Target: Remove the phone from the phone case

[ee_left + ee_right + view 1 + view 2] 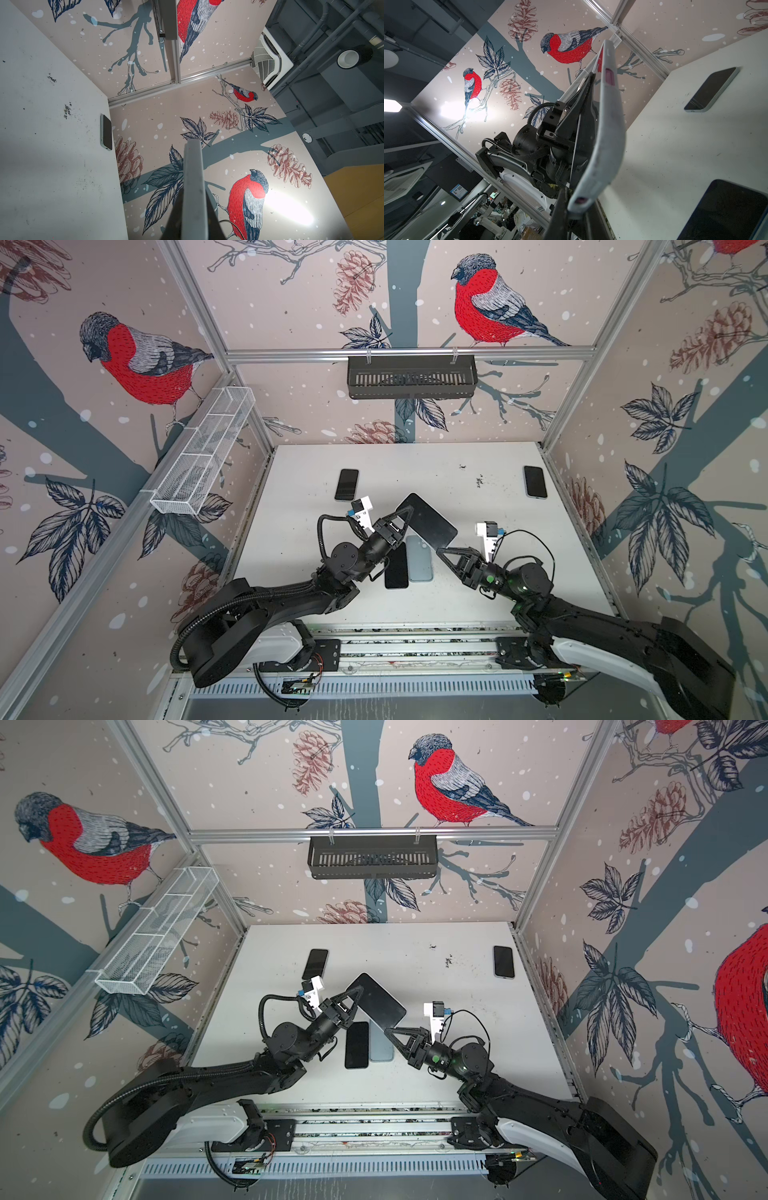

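Now the left tool point(405, 512) is pinched tight on the side of the phone point(429, 520), holding it up above the surface point(498, 572). The right tool point(441, 550) is pinched on the end of its grey case point(609, 128), likely to peel it off.

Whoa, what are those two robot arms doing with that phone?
They are trying to get a phone out of its pale grey case. Both arms hold it up above the white table. The left fingers pinch its far corner and the right fingers pinch its near corner. The case looks bowed, but the phone does not seem to be out yet. Other phones lie flat on the table.
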### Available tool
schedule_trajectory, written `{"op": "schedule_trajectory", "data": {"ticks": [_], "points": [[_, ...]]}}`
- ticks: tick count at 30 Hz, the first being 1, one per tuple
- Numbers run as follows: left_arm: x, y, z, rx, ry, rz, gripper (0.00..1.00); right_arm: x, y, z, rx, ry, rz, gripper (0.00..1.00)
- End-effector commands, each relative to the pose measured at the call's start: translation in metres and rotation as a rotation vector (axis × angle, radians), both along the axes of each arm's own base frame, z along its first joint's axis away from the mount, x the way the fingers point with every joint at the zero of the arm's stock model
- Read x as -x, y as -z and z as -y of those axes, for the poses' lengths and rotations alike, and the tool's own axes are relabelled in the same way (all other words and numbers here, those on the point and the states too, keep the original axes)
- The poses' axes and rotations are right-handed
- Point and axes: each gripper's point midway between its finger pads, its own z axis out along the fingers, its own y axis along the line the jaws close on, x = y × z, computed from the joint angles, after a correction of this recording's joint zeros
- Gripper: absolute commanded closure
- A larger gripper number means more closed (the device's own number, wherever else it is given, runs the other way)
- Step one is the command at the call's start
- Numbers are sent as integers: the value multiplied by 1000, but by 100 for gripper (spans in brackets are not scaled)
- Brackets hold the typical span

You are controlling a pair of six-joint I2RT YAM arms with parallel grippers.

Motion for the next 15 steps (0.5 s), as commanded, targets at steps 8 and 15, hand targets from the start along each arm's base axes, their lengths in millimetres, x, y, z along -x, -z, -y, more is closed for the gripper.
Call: {"op": "schedule_trajectory", "data": {"ticks": [8,15], "points": [[3,-19,15,9,79,-36,100,-15,48,-7,306,89,146,99],[1,-22,25,-44,104,-51,100,-33,64,-6,464,201,228,99]]}}
